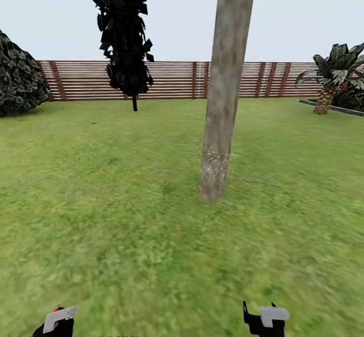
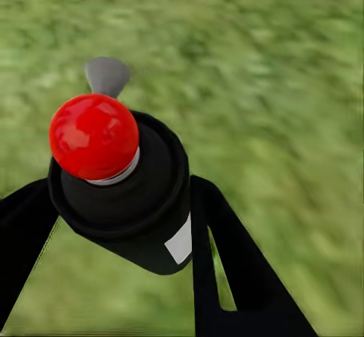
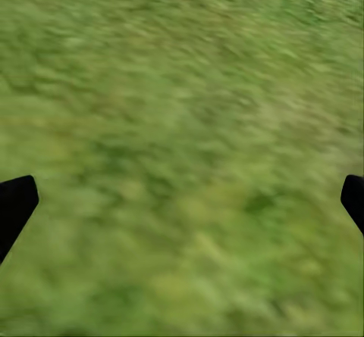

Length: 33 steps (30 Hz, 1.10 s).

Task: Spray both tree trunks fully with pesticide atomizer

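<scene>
Ahead of both grippers, green grass (image 1: 116,215) covers the ground all the way to a brown slat fence (image 1: 172,79) at the far side. One thick grey-brown trunk (image 1: 225,89) stands on the grass in front of the right gripper (image 1: 265,319), well apart from it. White specks (image 1: 216,161) dot the trunk low down, near its foot. A dark tree (image 1: 124,34) stands farther off, close to the fence, ahead of the left gripper (image 1: 58,322). A round dark bush (image 1: 17,77) sits at the far left, and a striped palm plant (image 1: 333,74) at the far right.

The left gripper is low, near the robot, and its two black fingers (image 2: 227,254) are clamped on the atomizer (image 2: 125,189). That bottle is black with a red round top (image 2: 93,135) and a small white patch on its side. Grass lies below it.

The right gripper holds nothing. Its two dark fingertips (image 3: 15,204) are wide apart, with only blurry grass between them.
</scene>
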Available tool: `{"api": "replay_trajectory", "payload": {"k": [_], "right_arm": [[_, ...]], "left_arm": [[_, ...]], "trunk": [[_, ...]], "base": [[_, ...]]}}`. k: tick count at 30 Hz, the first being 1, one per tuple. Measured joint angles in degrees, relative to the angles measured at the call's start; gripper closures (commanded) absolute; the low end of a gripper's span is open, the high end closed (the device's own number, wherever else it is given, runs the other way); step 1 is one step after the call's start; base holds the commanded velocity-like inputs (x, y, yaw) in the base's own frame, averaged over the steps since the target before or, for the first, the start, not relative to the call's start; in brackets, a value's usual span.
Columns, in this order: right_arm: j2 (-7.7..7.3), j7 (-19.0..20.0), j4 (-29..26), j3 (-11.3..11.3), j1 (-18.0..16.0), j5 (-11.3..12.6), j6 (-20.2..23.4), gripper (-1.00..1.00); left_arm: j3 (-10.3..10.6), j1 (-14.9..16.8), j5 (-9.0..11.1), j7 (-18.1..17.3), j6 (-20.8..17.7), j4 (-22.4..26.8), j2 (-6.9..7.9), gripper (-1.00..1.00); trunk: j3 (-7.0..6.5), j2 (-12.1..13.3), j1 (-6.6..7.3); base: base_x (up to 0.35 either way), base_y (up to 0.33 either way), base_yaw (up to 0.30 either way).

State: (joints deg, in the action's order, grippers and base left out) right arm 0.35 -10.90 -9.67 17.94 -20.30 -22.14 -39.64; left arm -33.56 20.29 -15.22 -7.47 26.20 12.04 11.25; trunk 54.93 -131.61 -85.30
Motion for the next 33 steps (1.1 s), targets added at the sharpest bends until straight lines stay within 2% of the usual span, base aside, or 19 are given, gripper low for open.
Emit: {"api": "replay_trajectory", "payload": {"k": [22,27,33], "right_arm": [[0.40,-0.3,-0.2,0.0,0.0,0.1,-0.1,-1.00],[0.65,-6.1,-0.1,0.0,0.0,0.0,0.0,-1.00],[0.70,-6.8,0.0,0.0,0.0,-0.1,0.0,-1.00]], "left_arm": [[0.0,0.0,0.0,0.0,0.0,0.0,0.00,1.00],[0.0,0.0,0.0,0.0,0.0,-0.1,0.00,1.00],[0.0,0.0,0.0,0.0,0.0,-0.1,0.00,1.00]], "trunk": [[-0.42,0.0,0.00],[-0.40,0.0,0.00],[-0.20,0.0,0.00]], "base": [[0.000,0.000,0.269],[0.000,0.000,0.282],[0.000,0.000,0.277]]}}
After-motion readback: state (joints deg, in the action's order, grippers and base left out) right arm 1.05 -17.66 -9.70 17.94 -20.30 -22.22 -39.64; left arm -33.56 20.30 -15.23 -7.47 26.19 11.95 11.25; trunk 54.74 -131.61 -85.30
